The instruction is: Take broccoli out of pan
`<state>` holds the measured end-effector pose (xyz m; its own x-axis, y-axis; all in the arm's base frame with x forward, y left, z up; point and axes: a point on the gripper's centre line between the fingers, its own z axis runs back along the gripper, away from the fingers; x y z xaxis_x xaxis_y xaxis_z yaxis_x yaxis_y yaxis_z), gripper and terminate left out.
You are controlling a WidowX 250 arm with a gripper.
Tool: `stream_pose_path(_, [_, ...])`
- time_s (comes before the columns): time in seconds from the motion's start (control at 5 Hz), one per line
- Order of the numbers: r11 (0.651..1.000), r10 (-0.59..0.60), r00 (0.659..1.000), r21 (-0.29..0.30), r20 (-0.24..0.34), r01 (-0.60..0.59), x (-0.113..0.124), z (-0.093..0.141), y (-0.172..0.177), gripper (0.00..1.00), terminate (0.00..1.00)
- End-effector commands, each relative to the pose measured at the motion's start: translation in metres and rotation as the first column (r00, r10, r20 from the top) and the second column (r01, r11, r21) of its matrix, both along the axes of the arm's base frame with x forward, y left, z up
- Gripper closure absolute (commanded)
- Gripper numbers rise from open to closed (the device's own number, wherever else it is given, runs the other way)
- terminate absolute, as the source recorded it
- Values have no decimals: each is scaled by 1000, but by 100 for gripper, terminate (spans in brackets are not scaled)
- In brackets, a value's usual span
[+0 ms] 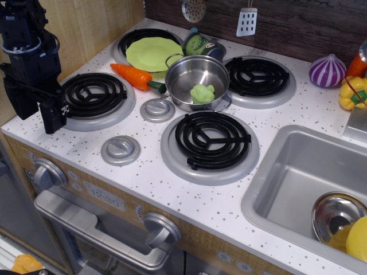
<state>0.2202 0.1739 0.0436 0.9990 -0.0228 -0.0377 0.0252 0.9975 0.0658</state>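
The broccoli [202, 93], a small pale-green lumpy floret, lies inside the pan [186, 71] toward its near right side. The pan is a small shiny steel pot with wire loop handles and stands in the middle of the toy stove top between the burners. My black gripper [39, 113] hangs at the far left, over the edge of the near-left burner [94, 94], far from the pan. Its fingers stand apart and hold nothing.
An orange carrot [131, 75] lies left of the pan, with a lime-green plate [150, 52] and a green can [200, 43] behind it. Two grey knobs [157, 110] [120, 150] sit in front. A sink [287, 172] with a steel bowl [335, 213] is at right. A purple onion [327, 71] is at the back right.
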Motion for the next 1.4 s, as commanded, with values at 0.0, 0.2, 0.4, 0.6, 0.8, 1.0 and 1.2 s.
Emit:
stream_pose_path(0.0, [1000, 0, 1000, 0, 0, 0, 0, 0, 0, 0, 0])
stream_pose_path(0.2, [999, 49, 997, -22, 63, -47, 8, 27, -38, 0, 0])
stream_pose_path(0.4, [994, 107, 989, -29, 104, -104, 16, 47, -74, 0, 0])
stream_pose_path(0.6, [990, 143, 968, -18, 207, -142, 38, 56, -107, 0, 0])
stream_pose_path(0.8, [995, 87, 948, 11, 307, -95, 82, 56, -115, 0, 0])
stream_pose_path(1.0, [1000, -8, 933, 26, 360, -2, 126, 51, -113, 0, 0])
stream_pose_path(1.2, [997, -71, 916, 55, 396, 54, 158, 43, -115, 0, 0])
